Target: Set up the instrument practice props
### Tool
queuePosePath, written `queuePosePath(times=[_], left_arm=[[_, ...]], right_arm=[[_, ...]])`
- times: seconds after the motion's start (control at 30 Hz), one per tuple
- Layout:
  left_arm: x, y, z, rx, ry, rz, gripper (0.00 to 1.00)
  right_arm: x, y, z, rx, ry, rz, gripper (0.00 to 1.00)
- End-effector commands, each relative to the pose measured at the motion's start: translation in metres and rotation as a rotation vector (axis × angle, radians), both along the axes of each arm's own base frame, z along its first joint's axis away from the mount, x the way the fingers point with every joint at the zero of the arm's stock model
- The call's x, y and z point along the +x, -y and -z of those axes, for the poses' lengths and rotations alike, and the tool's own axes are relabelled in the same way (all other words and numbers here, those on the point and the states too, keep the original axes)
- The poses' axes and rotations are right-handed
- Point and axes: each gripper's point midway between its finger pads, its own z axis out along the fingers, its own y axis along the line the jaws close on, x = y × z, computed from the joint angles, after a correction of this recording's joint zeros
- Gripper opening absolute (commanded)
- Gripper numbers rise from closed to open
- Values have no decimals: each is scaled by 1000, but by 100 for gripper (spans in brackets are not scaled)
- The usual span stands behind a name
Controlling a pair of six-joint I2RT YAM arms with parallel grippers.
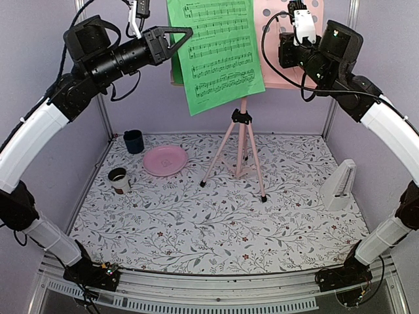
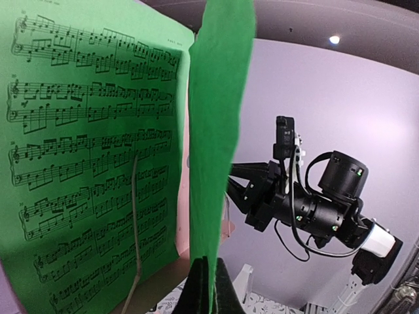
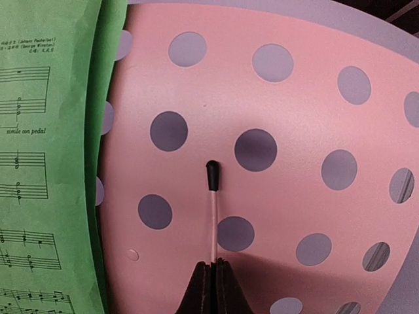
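Rail (image 1: 216,289), floral tabletop (image 1: 196,229), music stand (image 1: 241,119), lilac walls (image 1: 157,98).

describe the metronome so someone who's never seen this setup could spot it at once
Find the pink tripod music stand at the middle of the floral table, then look right toward the table's edge. The metronome stands there alone, upright: a small white pyramid, unlike the round dark blue cup and pink plate far off on the left.
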Motion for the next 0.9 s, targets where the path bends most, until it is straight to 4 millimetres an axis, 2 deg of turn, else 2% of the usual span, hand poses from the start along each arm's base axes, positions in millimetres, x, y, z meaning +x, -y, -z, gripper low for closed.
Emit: queuePosePath(times=[0.0,0.3,0.5,0.67,0.87], left_arm=[[6,-5,-24,-24,91,-42,0],[28,12,-37,-1,131,-66,0],[46,22,-34,22,156,-92,0],[56,36,-29,46,172,-66,0],[63,46,-33,41,220,-59,0]], right_arm=[[-5,7,-13,40,51,-10,0],[-11,4,-13,69,86,-54,0],[-15,5,-16,85,124,-78,0],[-21,-7,-17,64,148,-157,0],[-25,-19,-15,72,146,-227,0]])
